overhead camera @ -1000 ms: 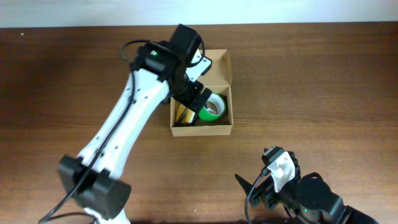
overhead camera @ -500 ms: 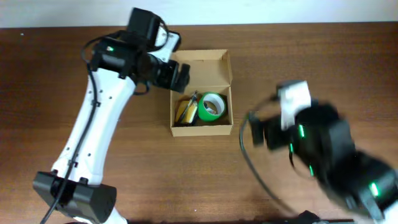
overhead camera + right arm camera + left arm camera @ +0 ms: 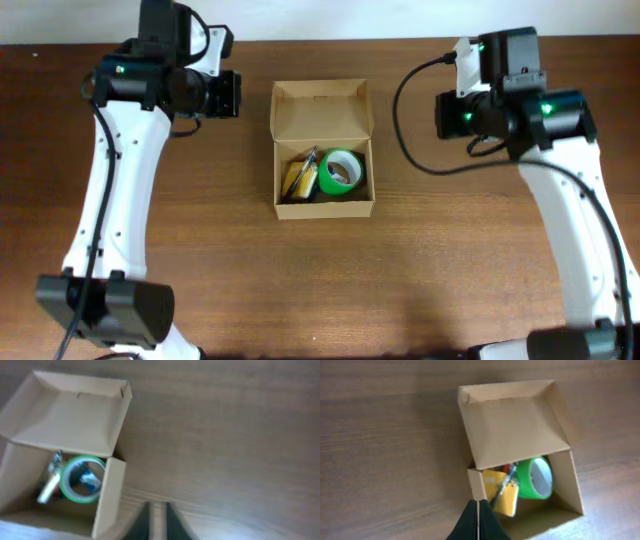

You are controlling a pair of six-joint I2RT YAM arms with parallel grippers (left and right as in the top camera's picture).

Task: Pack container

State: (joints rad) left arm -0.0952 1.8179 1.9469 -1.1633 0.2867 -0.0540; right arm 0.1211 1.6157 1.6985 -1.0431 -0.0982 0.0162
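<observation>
Swung away since a second ago: left gripper (image 3: 228, 95) now well left of the cardboard box (image 3: 322, 115), right gripper (image 3: 443, 115) well right of it. Both pinched shut, holding nothing. Near the middle of the table's (image 3: 480, 260) far edge, lid open: the cardboard box, with a green tape roll (image 3: 341, 172) and a yellow packet (image 3: 297, 178) inside.

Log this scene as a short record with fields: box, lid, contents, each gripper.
box: tan cardboard box on the wooden table, between the two arms
lid: flap lid standing open at the box's far edge
contents: green tape roll, yellow packet, thin dark pen-like item
left gripper: shut, holding nothing, off to the left of the box
right gripper: shut, holding nothing, off to the right of the box
</observation>
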